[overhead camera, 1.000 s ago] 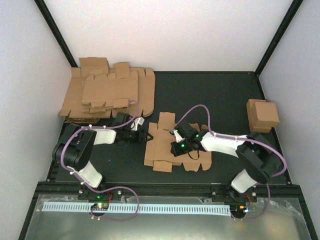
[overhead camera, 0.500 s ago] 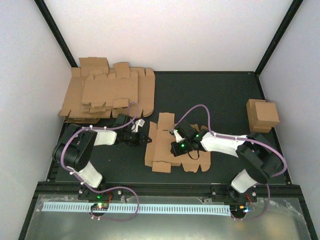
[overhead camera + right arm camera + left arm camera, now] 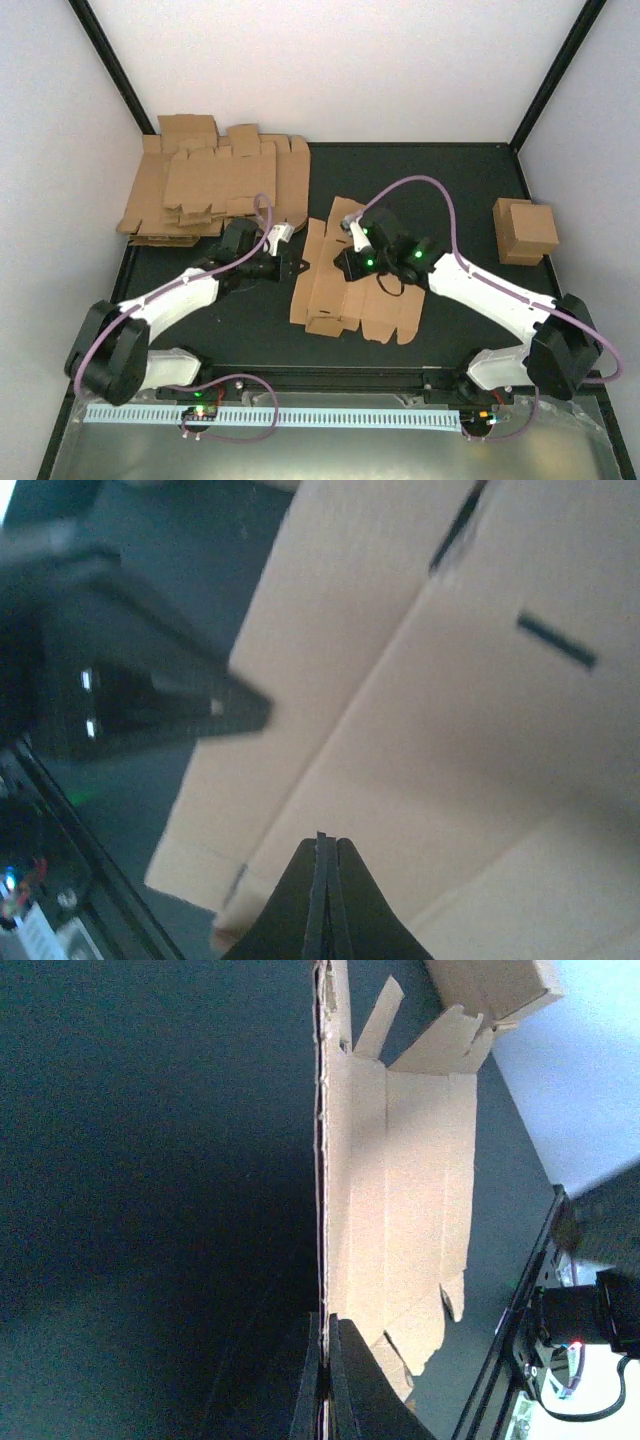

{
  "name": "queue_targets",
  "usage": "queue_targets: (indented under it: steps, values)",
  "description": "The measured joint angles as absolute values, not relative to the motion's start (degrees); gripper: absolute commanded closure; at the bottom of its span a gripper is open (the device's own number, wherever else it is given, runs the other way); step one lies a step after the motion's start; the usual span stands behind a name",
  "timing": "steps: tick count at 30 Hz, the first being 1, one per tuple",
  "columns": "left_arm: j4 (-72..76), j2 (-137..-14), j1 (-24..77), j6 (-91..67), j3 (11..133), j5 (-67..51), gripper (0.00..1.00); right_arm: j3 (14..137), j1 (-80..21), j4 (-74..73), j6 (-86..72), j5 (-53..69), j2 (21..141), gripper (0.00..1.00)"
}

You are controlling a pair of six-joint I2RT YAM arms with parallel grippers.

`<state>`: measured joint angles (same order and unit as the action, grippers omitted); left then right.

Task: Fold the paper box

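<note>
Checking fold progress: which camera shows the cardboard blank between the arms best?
Top external: the whole cardboard blank shows, with its outline and flaps, and only the right arm covers part of it. The left wrist sees the blank slanted, looking along one edge. The right wrist shows only blurred close-up panels with a slot.

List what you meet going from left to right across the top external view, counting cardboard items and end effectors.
pile of flat cardboard blanks → left end effector → paper box, lying unfolded → right end effector → small folded box
</note>
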<state>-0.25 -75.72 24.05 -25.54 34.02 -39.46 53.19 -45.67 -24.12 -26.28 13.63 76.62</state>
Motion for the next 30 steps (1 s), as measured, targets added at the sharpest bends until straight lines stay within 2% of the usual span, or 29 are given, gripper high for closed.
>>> queue_targets:
  steps: [10,19,24,30]
  values:
    - [-5.7,-60.6,31.9,-20.9,35.6,-30.5,0.98,75.1,-42.8,-32.6,-25.3,10.0,78.2,0.98]
    - [-6.0,-55.0,35.8,-19.0,35.5,-26.6,0.98,93.4,-41.1,-41.3,-24.7,9.6,90.8,0.98]
    - [-6.1,-54.8,37.3,-18.5,35.5,-24.8,0.98,96.5,-41.1,-45.6,-24.3,10.8,94.7,0.98]
    - [-6.6,-55.1,37.9,-18.4,35.5,-23.2,0.98,95.4,-41.1,-47.9,-23.8,12.6,93.8,0.98]
